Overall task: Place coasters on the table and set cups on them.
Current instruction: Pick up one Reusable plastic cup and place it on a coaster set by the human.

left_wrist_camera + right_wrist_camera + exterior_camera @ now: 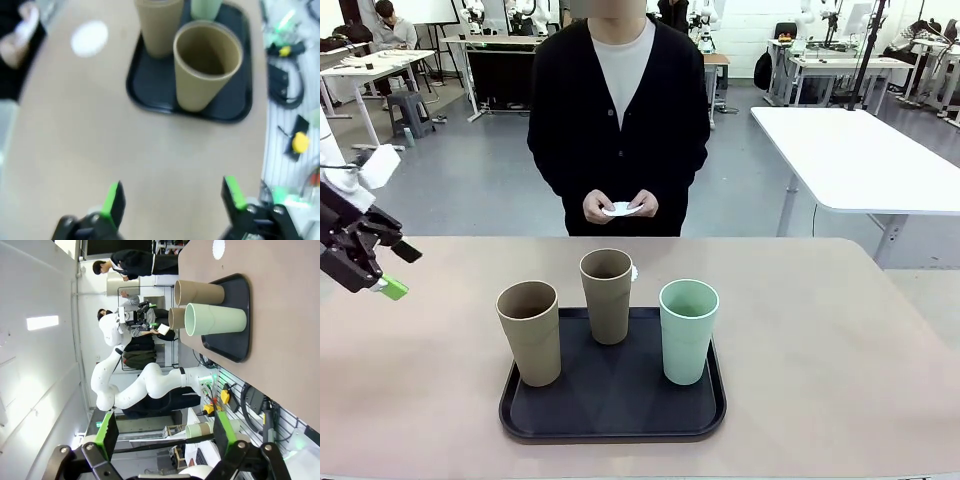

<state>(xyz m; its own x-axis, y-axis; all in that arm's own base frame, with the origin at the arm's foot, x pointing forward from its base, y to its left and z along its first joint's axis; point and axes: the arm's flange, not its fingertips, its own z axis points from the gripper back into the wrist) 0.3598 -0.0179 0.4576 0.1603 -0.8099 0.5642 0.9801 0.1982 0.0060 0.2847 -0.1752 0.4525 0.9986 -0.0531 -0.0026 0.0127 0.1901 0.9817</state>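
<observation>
Tan cup (pixel 530 345) upright on tray (pixel 620 405), to right of left tool (pixel 398 270), wide open & empty; right tool (pixel 162 432), same, looks farther off.

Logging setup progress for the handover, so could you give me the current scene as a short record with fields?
front tan cup: upright on black tray
rear tan cup: upright on tray
mint cup: upright on tray
lone coaster: on table beyond tray, bare
held coaster: white, in person's hands
left gripper: open, empty
right gripper: open, empty
</observation>
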